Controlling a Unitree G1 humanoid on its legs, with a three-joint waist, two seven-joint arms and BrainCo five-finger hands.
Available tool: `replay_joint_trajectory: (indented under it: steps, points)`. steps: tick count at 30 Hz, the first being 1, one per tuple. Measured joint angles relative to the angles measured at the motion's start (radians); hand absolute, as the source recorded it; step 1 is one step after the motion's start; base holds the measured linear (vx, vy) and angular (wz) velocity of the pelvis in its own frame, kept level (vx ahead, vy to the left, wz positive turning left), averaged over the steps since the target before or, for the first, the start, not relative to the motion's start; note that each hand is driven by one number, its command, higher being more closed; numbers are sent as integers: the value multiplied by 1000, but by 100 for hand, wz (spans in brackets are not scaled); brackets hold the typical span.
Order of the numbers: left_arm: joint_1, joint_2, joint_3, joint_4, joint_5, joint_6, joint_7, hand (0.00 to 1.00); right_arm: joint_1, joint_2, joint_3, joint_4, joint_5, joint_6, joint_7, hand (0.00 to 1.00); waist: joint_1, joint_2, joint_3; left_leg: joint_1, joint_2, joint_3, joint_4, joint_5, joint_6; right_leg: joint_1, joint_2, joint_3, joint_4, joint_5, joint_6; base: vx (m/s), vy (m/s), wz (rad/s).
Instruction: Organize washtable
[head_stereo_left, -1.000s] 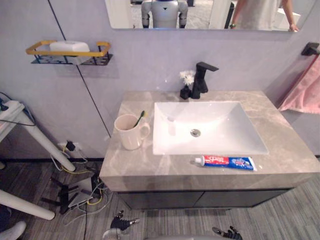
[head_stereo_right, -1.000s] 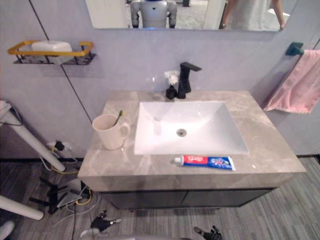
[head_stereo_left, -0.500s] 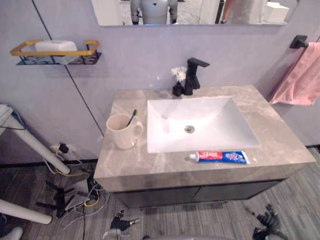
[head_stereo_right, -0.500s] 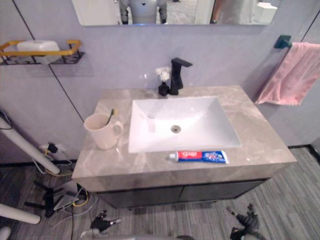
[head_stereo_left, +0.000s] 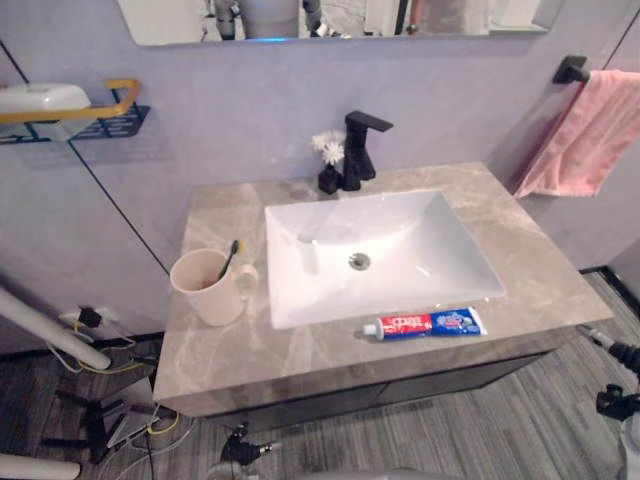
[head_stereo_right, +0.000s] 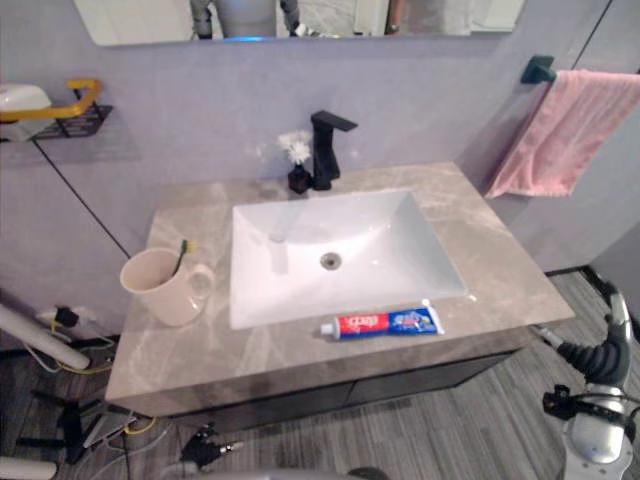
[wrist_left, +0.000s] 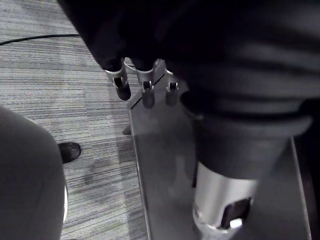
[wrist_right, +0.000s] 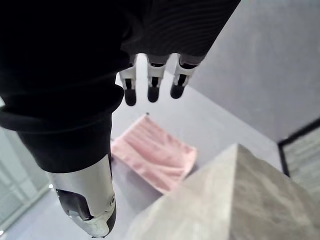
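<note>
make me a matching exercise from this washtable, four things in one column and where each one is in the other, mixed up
Things
1. mug
2. toothpaste tube
3. pink towel
4. black faucet

Places
A. behind the sink, at its back edge
B. on the counter, left of the sink
C. hanging up, right of the counter
D. lying on the counter in front of the sink

Pairs: 1-B, 2-D, 3-C, 4-A
</note>
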Motion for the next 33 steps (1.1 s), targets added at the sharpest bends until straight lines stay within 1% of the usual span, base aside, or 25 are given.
replay_joint_trajectory:
  steps: [1, 3, 5, 7, 9, 10, 12, 14, 15, 17, 21, 25, 27, 33]
  points:
    - [2, 0, 0, 0, 0, -1, -1, 0, 3, -1, -15, -31, -3, -6, 1, 0, 0, -3, -5, -7, -2, 0, 2, 0, 0, -7, -3, 0, 0, 0, 1, -45, -3, -3]
    - [10, -1, 2, -4, 0, -9, -1, 0, 4, -12, -32, -73, -2, -15, 7, 0, 0, -2, -14, -17, -6, 0, 5, 0, 1, -16, -7, 0, 0, 1, 2, -59, -5, -3]
    - [18, -4, 4, -12, 0, -14, -3, 0, 2, -47, -37, -96, 0, -37, 16, 0, 0, -6, -17, -17, -10, -1, 4, 0, 1, -17, -10, -1, -1, 1, 2, -67, -7, -3]
    - [25, -5, 2, -17, 0, -16, -15, 0, -22, -124, -14, -110, 4, -47, 20, 0, 0, -2, -22, -16, -16, -1, 3, 1, 2, -17, -16, -2, -2, 1, 2, -72, -3, -2]
    - [27, -5, 0, -18, -1, -26, -20, 0, -30, -189, 32, -110, 18, -52, 26, 0, 0, -2, -22, -17, -18, -2, 3, 3, 3, -17, -18, -4, -3, 1, 3, -69, -5, 1]
    - [29, -4, -1, -19, -2, -32, -21, 0, -42, -255, 96, -110, 32, -65, 53, 0, 1, -3, -23, -17, -19, -3, 2, 6, 4, -17, -20, -6, -6, 3, 5, -68, -9, 3]
    - [29, -4, -6, -20, -2, -33, -24, 0, -57, -316, 173, -110, 37, -88, 85, 0, 3, -5, -24, -19, -26, -9, -5, 13, 5, -17, -22, -11, -13, 5, 8, -57, -8, 9]
    - [29, 1, -29, -21, -3, -35, -28, 0, -59, -363, 245, -107, 54, -93, 132, 0, 3, -9, -26, -28, -36, -30, -15, 26, 14, -17, -28, -32, -16, 6, 10, -25, -4, 25]
    - [29, 7, -32, -22, -3, -36, -31, 0, -60, -374, 265, -104, 60, -93, 143, 0, 6, -10, -27, -31, -37, -32, -15, 27, 15, -17, -29, -35, -16, 8, 11, -5, -6, 21]
    - [29, 7, -42, -27, -3, -45, -43, 0, -84, -416, 348, -76, 68, -94, 180, 0, 16, -15, -28, -36, -38, -39, -14, 30, 16, -17, -30, -41, -19, 13, 12, 8, -8, 9]
    - [24, 15, -66, -27, -5, -55, -45, 0, -104, -449, 460, -32, 68, -95, 218, 0, 26, -25, -27, -45, -38, -62, -14, 36, 17, -14, -29, -67, -19, 15, 12, 2, -26, 19]
    - [17, 16, -76, -25, -5, -54, -45, 0, -139, -462, 576, 4, 67, -92, 257, 0, 31, -26, -27, -50, -38, -81, -20, 47, 19, -12, -29, -89, -18, 21, 8, -20, -21, 14]
    - [15, 18, -81, -24, -5, -54, -45, 0, -144, -462, 610, 6, 59, -89, 261, 0, 33, -26, -26, -48, -39, -86, -35, 59, 18, -14, -29, -93, -19, 24, 8, -47, -15, 8]
    - [3, 31, -110, -18, -5, -54, -45, 0, -145, -462, 691, 6, -14, -85, 282, 0, 34, -38, -15, -41, -44, -104, -79, 97, 18, -16, -31, -114, -24, 26, 8, -74, -19, 9]
